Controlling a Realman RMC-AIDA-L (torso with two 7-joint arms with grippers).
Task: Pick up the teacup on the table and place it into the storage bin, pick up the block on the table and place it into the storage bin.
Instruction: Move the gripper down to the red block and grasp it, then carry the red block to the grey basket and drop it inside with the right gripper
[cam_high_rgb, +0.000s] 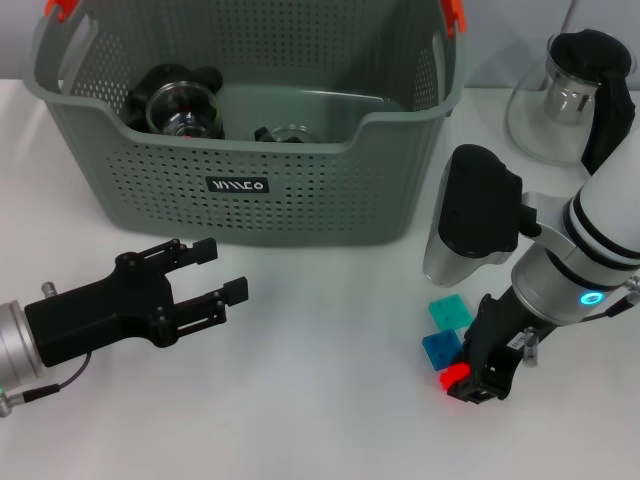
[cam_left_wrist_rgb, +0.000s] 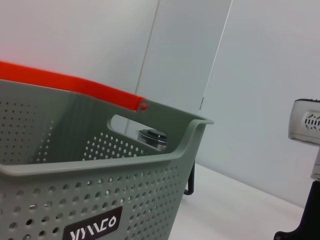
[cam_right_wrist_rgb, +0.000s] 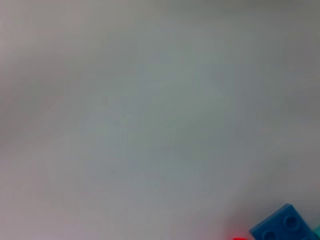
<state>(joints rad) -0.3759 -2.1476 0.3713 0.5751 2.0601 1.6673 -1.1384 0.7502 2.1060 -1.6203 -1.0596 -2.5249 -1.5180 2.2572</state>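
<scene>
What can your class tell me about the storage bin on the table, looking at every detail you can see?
The storage bin is a large grey-green basket that looks like plastic, its walls full of small holes. It has orange handle clips at the rim, cut-out handle slots, and a small black label with white lettering on the front wall. It stands upright on the white table, towards the back. Inside lie glass items with black parts. Neither gripper touches it.

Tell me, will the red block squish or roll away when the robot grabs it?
Probably neither. The red block looks like hard toy-brick plastic, so it should stay stiff. Its flat sides suggest sliding rather than rolling. It seems small and light, so the right gripper, down on it, could nudge it against the blue block.
</scene>
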